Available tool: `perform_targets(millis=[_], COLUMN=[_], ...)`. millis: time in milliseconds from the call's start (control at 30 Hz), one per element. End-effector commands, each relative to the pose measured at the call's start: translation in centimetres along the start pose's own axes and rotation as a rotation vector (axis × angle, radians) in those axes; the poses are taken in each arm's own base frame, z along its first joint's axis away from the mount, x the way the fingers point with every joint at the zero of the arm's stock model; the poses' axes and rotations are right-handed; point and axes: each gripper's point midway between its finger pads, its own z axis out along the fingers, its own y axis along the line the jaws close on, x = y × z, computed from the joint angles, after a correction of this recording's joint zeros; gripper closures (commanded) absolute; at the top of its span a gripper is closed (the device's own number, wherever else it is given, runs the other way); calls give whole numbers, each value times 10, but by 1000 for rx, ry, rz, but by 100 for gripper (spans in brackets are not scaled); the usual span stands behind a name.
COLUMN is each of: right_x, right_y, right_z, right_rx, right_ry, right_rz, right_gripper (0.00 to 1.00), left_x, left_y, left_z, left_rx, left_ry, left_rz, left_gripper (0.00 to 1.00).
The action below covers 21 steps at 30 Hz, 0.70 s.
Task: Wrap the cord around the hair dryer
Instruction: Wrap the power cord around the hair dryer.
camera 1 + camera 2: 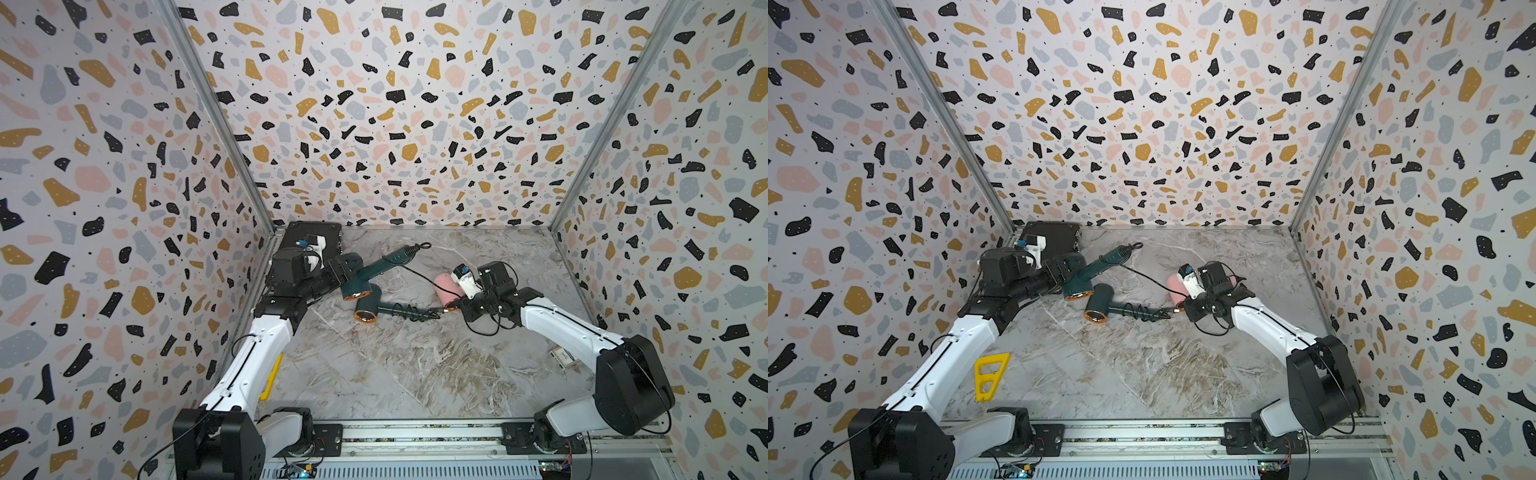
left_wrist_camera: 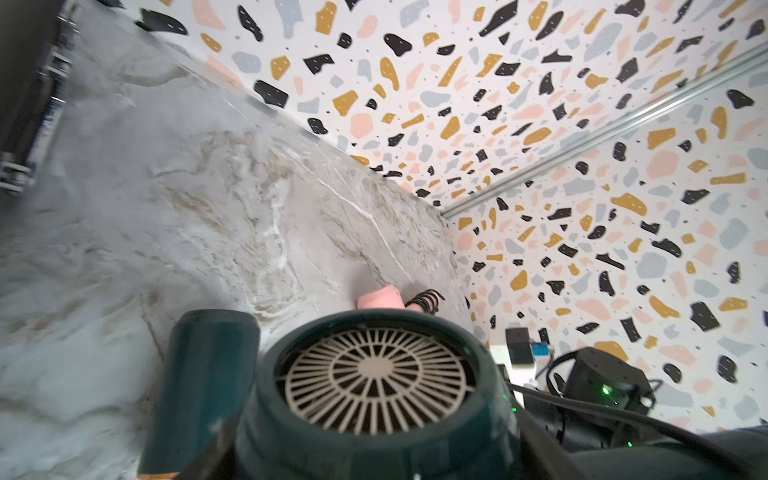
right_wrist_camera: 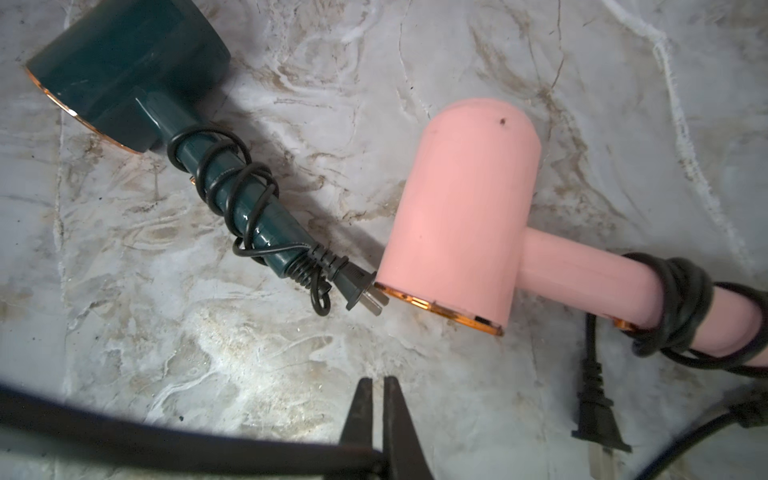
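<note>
Marble tabletop [image 1: 415, 365] between speckled terrazzo walls, and 3 dryers in play. Left gripper [image 1: 347, 272] is clamped on the barrel of the green hair dryer [image 1: 376, 264], held clear of the marble, handle angling away from the gripper. The left wrist view fills with its rear grille [image 2: 380, 380]. Its cord [image 1: 419, 275] hangs unwrapped, trailing loose from the handle end toward the right gripper [image 3: 376, 415]. That one's fingers are pressed together just above the marble; whether they pinch the cord, cannot tell. Ahead of its tips lie a second green dryer [image 3: 124, 70] and a pink dryer [image 3: 465, 208], each with cord coiled round its handle. The green one's plug [image 3: 357, 286] sits right at the pink nozzle rim.
</note>
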Motion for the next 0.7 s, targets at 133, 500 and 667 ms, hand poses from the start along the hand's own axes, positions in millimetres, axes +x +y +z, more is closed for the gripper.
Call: perform_targets(millis=[133,500,667], right_x=[0,-55,-99], right_y=[28,67,60], right_z=[-21,-80,-101], right_rx=[32,39,122], right_ry=[21,-118,-210], right_rz=[-63,-255,-353], right_gripper=[100,100,100], left_x=[-49,-24,4], left_y=[43,76,53], left_z=[-19,-17,7], left_rx=[-341,-725,-625], left_ry=[-212,-45,124], left_rz=[128,422,576], left_gripper=[100,100,100])
